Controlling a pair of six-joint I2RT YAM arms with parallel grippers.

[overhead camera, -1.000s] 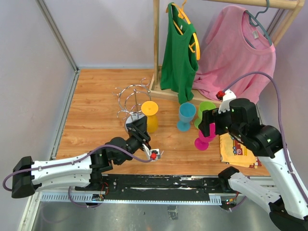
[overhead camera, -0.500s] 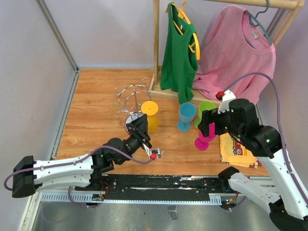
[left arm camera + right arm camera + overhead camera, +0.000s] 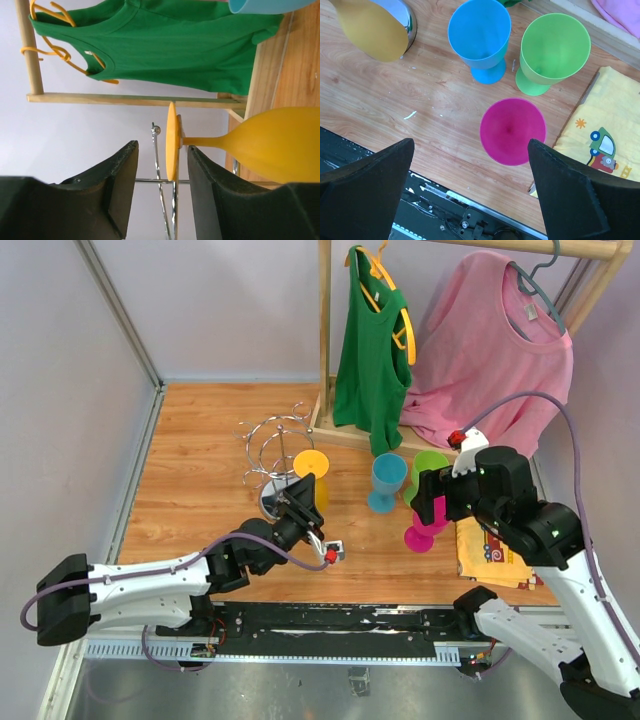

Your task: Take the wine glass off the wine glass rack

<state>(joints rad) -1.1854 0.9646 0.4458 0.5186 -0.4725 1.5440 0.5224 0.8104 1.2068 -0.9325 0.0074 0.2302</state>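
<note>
The yellow wine glass (image 3: 312, 466) hangs bowl down from a loop arm of the silver wire rack (image 3: 272, 440), right of the rack's post. My left gripper (image 3: 300, 500) is open just in front of it. In the left wrist view the glass's foot disc (image 3: 172, 142) and the rack wire (image 3: 157, 160) sit at the opening between my open fingers (image 3: 120, 190), untouched; the gripper (image 3: 162, 148) holds nothing. My right gripper (image 3: 436, 502) is open and empty above a magenta glass (image 3: 512, 131), with the gripper (image 3: 471, 145) beside it in the wrist view.
A blue glass (image 3: 387, 482) and a green glass (image 3: 428, 470) stand right of the rack. A yellow printed cloth (image 3: 490, 545) lies at the right. A wooden clothes rack (image 3: 325, 340) with a green top and pink shirt stands behind. The rack's chrome base (image 3: 400, 15) is beside the yellow bowl.
My left gripper has moved forward and to the right, closer to the yellow glass's foot. The right arm has not moved.
</note>
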